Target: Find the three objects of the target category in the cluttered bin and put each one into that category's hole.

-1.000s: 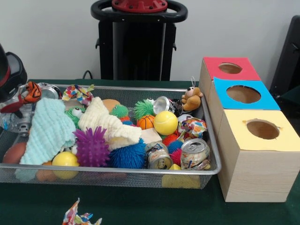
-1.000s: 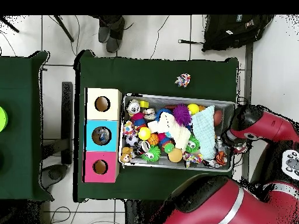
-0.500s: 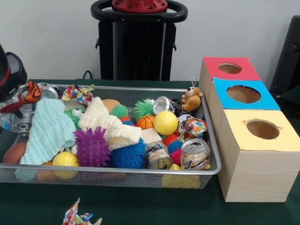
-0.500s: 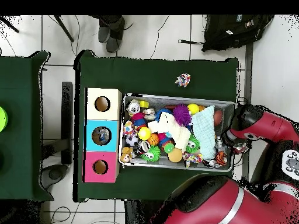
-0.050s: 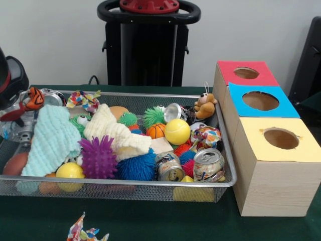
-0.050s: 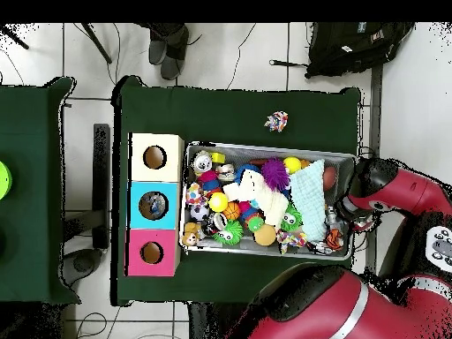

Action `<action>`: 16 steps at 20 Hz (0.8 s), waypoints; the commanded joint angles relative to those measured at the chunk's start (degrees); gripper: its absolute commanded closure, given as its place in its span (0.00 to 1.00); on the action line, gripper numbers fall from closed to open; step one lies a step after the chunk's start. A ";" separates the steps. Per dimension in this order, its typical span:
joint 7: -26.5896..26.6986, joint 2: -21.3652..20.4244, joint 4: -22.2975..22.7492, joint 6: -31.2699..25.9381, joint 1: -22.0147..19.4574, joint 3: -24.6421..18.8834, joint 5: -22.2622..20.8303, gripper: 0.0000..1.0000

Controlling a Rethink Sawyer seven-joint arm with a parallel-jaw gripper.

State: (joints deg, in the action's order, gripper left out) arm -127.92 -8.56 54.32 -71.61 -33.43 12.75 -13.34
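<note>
Claw [image 5: 17,131] unmoved at bin [image 5: 150,95] end; clutter unchanged.

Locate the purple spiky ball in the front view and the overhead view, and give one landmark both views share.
Front view: the purple spiky ball sits in the bin's near-left part, by the front rim, just right of the pale green cloth.
Overhead view: the ball lies near the bin's top edge, right of centre, left of the same cloth.
Shared landmark: the yellow-topped box, at the bin's end far from the cloth.
</note>
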 commanded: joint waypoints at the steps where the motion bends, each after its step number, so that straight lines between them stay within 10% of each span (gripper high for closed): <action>1: 2.82 5.27 -0.58 5.87 -3.58 -3.01 -2.72 0.00; 16: 3.56 4.46 -1.05 4.23 -3.24 -2.92 -2.68 0.00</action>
State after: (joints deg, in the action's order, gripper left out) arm -127.92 -8.55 54.31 -71.62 -33.43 12.75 -13.34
